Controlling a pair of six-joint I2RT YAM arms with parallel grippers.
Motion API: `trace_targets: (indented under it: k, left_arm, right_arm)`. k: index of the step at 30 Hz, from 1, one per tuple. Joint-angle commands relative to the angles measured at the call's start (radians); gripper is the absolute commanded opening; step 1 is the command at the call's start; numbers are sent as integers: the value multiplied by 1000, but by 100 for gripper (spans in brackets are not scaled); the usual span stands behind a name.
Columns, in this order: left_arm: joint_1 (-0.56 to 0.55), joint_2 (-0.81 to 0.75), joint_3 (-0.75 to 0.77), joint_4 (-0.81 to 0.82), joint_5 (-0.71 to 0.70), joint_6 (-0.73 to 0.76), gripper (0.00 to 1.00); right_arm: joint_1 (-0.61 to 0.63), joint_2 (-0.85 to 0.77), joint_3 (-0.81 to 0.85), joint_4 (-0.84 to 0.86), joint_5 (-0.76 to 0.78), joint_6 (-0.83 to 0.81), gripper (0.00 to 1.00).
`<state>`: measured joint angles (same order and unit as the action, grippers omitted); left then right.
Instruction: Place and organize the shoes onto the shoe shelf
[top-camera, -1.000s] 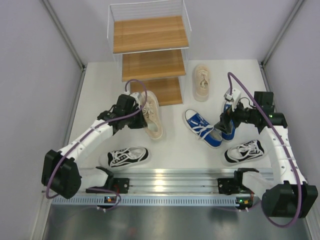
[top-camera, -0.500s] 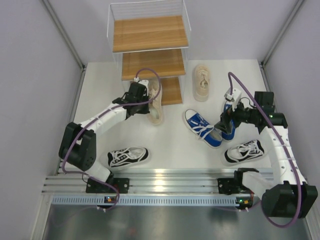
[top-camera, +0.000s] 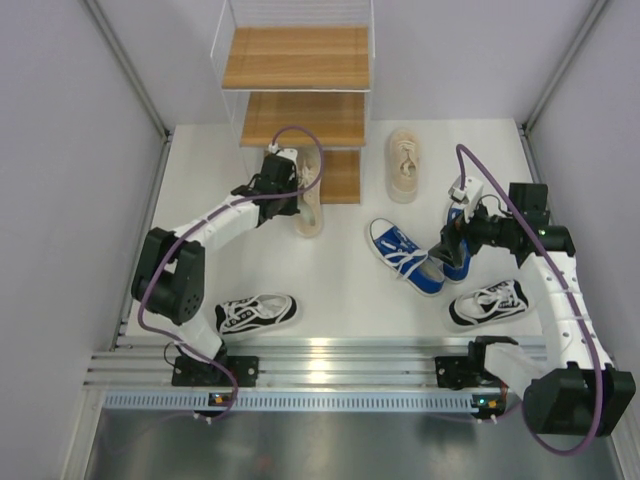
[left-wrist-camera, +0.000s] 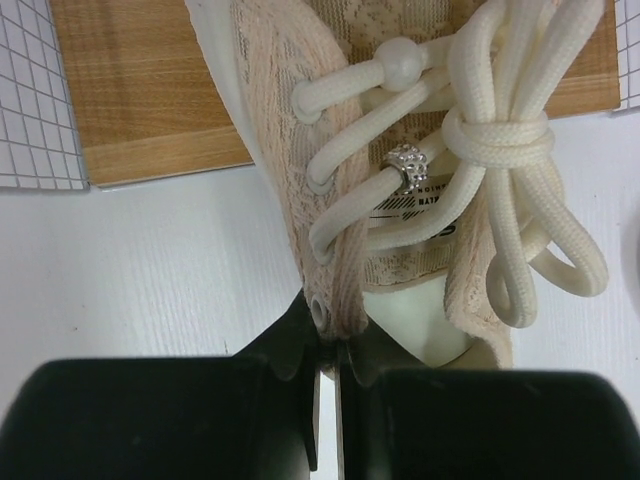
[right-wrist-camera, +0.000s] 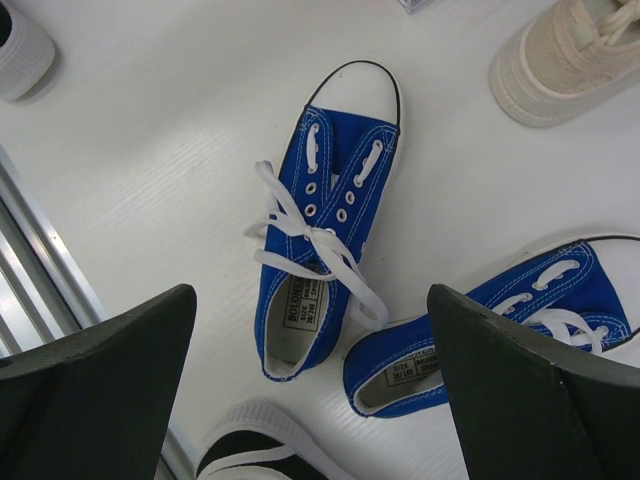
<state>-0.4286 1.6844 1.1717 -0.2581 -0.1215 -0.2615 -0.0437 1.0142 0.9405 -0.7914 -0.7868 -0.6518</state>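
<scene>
Left wrist view: left jaws pinch the beige shoe (left-wrist-camera: 270, 120) by its collar edge, toe over the shelf (left-wrist-camera: 140, 90); light, soft fabric probably sags. Right jaws gape, holding nothing.

Pale grey walls (top-camera: 60, 150) enclose a white tabletop (top-camera: 340, 290) edged by an aluminium rail (top-camera: 340, 355).
</scene>
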Motion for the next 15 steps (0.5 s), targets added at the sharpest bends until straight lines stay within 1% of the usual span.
trace_targets:
  k: [1,6,8,9,12,13,15]
  left_arm:
    - [8,7,82,155,-3,13,0]
    - [11,21,86,155,-18,13,0]
    - [13,24,94,155,-27,10,2]
    - [13,26,95,157,-39,8,8]
    - [13,26,97,155,-53,-1,20]
    - [13,20,95,157,-52,-5,27]
    - [13,3,89,155,-44,-5,32]
  right_arm:
    - [-8,-23,9,41,-22,-16,99]
    - [-12,-26,6,40,-22,-14,99]
    - [-10,-31,6,37,-22,-16,99]
    - [-10,-31,4,35,-22,-16,99]
    - [-10,-34,6,32,-20,-19,99]
    - [-10,-34,6,34,-19,-20,99]
    - [-12,-35,7,31,-19,-22,100]
